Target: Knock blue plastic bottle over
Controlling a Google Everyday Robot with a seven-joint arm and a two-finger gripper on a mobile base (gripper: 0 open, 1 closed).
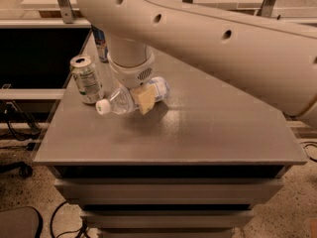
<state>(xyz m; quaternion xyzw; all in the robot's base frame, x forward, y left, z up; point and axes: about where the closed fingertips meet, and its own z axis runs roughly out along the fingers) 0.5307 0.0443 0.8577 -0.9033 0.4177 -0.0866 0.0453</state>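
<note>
The blue plastic bottle [121, 100] lies on its side on the grey table [208, 133], with its white cap [103, 106] pointing left and its labelled end to the right. My gripper [144, 99] hangs from the white wrist [131, 66] directly over the bottle's middle and touches it. My big white arm [218, 38] crosses the top of the view and hides the table's back part.
A white-green can [87, 79] stands upright just left of the bottle's cap. A blue-silver slim can [101, 44] stands behind it, mostly hidden by my arm. The table's left edge is close to the cans. Drawers [163, 190] sit under the tabletop.
</note>
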